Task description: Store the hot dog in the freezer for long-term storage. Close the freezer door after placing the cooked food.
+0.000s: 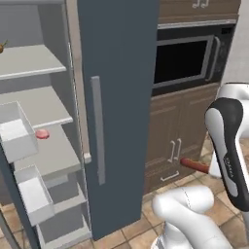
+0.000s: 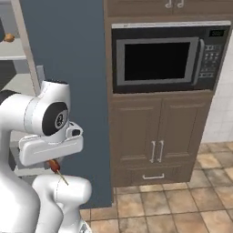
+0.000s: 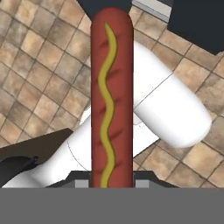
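Hot dog [image 3: 111, 100], a smooth reddish-brown cylinder with a wavy mustard line, juts straight out of the gripper [image 3: 111, 181] clamped on its end. Far left of it, the freezer [image 1: 46, 146] stands open; a pink lump [image 1: 43, 134] lies on a pale shelf.

Both base views face the refrigerator [image 1: 116, 97] and microwave [image 2: 164, 57]; the hand view looks down at floor tiles [image 3: 39, 65].

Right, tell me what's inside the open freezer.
In the freezer: pale grey shelves, a pink lump of meat on a middle shelf, and a small brownish item at the top shelf's left edge, cut off by the frame. The white door bins hide part of the lower shelves.
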Controlling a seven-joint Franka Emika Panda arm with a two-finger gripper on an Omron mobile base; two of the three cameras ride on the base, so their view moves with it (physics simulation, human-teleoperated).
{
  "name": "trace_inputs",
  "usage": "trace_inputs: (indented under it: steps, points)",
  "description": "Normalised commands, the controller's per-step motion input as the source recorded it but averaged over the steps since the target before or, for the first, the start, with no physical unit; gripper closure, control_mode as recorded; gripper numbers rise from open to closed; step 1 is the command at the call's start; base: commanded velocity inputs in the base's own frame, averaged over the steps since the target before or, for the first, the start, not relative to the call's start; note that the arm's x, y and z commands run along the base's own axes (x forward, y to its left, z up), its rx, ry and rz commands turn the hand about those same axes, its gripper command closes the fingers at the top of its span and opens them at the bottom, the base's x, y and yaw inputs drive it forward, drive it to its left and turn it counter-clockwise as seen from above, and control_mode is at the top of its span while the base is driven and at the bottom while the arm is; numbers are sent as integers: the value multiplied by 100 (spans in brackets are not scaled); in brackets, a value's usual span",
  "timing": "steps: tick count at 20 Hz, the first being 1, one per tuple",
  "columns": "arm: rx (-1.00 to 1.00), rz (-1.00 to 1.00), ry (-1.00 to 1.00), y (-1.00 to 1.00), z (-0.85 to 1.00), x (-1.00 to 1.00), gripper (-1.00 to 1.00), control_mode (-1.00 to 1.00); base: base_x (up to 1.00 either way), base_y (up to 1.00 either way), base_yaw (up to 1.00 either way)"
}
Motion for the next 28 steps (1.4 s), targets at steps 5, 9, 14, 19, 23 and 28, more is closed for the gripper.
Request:
trace_inputs:
  steps: [5,9,14,19,23,28]
  points:
    - [0,0,0,0,0,0,100,100,0,3,46]
    - [0,0,0,0,0,0,100,100,1,1,46]
    - [0,0,0,0,0,0,100,100,4,0,45]
    - [0,0,0,0,0,0,100,100,4,0,44]
    - [0,0,0,0,0,0,100,100,0,0,41]
    - [0,0,0,0,0,0,100,100,2,0,39]
